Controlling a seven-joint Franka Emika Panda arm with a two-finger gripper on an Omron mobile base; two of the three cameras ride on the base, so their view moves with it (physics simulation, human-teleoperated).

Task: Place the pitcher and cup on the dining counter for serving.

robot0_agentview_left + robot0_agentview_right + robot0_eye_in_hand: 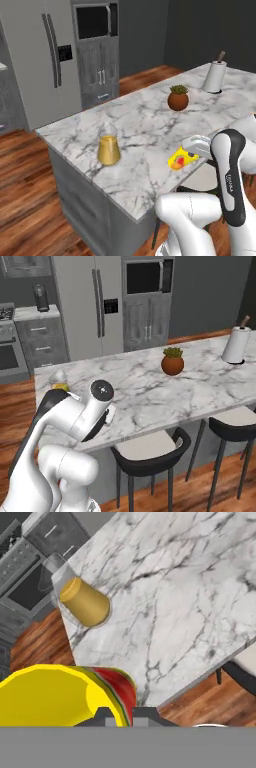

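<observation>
Hand view shows the gripper (120, 714) clamped on the cup (60, 694), its yellow rim and red-orange mark crowding the bottom of the picture, with the dark fingertips (102, 714) rising just behind the rim. In the left base view the gripper (196, 150) holds the cup (181, 160) tilted over the near edge of the dining counter (150, 125); whether the cup touches the marble cannot be told. The pitcher (108, 145) stands upright on the counter, near its left corner and apart from the cup, amber liquid filling its wide base; from the hand it appears as a rounded amber shape (85, 602) beyond the cup. Farther along the counter from the pitcher sits a round brown plant pot (178, 98), and past that, toward the far end, a white paper-towel roll (215, 76). In the right base view two dark stools (150, 448) stand at the counter's near side, and a grey refrigerator (87, 303) lies beyond the counter.
</observation>
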